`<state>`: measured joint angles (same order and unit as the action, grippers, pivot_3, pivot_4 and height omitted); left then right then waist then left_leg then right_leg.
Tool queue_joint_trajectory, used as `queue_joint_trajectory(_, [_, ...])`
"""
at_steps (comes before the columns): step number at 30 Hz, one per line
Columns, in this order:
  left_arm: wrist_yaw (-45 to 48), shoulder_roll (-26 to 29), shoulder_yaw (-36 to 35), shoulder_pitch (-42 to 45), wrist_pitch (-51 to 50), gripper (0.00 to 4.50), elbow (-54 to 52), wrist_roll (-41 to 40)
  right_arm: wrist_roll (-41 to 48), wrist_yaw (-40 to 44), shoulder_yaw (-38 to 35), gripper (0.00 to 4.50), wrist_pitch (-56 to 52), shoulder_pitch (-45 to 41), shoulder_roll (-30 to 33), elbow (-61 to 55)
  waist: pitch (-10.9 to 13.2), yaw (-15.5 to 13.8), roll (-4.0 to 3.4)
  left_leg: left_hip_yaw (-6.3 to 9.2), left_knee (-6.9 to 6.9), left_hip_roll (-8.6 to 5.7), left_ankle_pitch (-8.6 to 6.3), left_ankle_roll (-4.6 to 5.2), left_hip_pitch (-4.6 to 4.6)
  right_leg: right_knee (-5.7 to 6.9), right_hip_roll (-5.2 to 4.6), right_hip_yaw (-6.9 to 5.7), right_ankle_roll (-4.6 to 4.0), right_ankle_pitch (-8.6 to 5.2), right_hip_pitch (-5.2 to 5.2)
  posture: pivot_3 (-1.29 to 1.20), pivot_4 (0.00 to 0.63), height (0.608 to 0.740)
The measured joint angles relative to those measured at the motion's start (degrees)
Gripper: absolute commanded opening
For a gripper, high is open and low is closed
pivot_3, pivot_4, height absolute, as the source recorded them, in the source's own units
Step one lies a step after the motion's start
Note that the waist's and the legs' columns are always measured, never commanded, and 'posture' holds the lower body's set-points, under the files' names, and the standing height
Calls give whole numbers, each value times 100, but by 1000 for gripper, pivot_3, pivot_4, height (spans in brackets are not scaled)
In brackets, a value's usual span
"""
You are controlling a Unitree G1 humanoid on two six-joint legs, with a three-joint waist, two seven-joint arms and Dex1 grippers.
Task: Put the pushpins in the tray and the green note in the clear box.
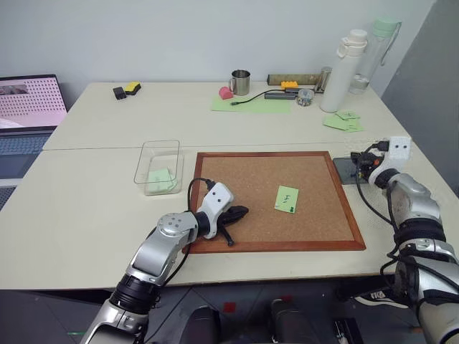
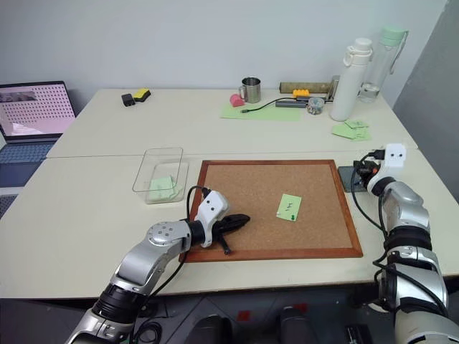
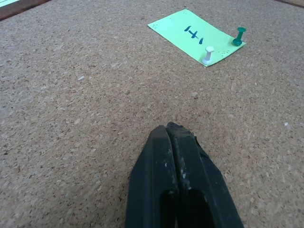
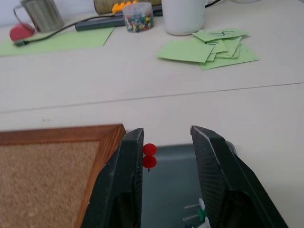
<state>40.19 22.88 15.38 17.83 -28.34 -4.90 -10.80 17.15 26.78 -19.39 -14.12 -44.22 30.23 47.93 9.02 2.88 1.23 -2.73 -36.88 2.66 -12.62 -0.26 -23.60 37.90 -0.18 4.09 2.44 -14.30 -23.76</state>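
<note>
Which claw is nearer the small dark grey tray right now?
Right. The right claw hangs open directly over the small dark grey tray; the left claw sits shut across the corkboard.

We see the tray (image 4: 168, 190) only in part: the right gripper (image 4: 166, 142) fingers cover its sides, and the white and green pushpins (image 4: 199, 213) are cut off by the frame edge.

Green note (image 3: 197, 35) flat on corkboard, 2 pushpins (image 3: 239, 36) in; tray (image 4: 173, 183) w/ pins.
</note>
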Motion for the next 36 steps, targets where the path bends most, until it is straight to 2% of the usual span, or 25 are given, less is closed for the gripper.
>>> queue_joint_trajectory(7, [-8,0,-4,-7,0,0,-3,2,280,-91,-191,1619,-434,-16,-29,-12,0,4,0,-4,2,-1,0,0,6,1,0,3,0,0,2,0,150,740])
queue_joint_trajectory(10, [-9,0,-4,-13,0,0,-6,3,-200,-47,286,1619,-32,68,70,-90,0,8,-1,-3,2,-1,0,0,7,0,0,2,1,-1,3,0,150,740])
queue_joint_trajectory(15, [-11,0,-5,-15,0,0,-7,6,-466,-55,481,1619,270,93,104,-49,0,10,-1,-4,3,0,0,0,9,0,0,3,1,-1,4,0,150,740])
queue_joint_trajectory(25, [-15,1,-2,-23,0,0,-16,9,-351,177,384,1619,237,220,99,-262,0,8,-1,-3,5,0,0,0,12,-1,0,2,1,-1,7,0,150,740])
queue_joint_trajectory(30, [-8,17,4,-41,0,0,-27,14,211,1328,779,1619,-402,1263,46,-2292,-1,1,-6,6,9,1,-1,1,19,0,1,-3,2,-2,17,0,150,740])
queue_joint_trajectory(31, [-7,18,6,-48,1,0,-30,15,418,1510,885,1619,-674,1605,39,-3009,-1,-4,-6,12,9,2,-1,1,20,-1,1,-4,2,-2,18,0,150,740])
queue_joint_trajectory(34, [-6,31,8,-70,1,0,-30,17,783,1734,1241,1619,-1184,2392,25,-4667,-3,-19,-9,44,10,1,-2,0,24,1,0,-13,21,-20,25,0,150,740])
queue_joint_trajectory(36, [-7,33,3,-88,3,0,-36,17,818,1719,1529,1619,-1280,2791,-20,-5350,-7,-13,-3,53,9,2,-2,0,29,1,1,-14,17,-24,30,0,150,740])
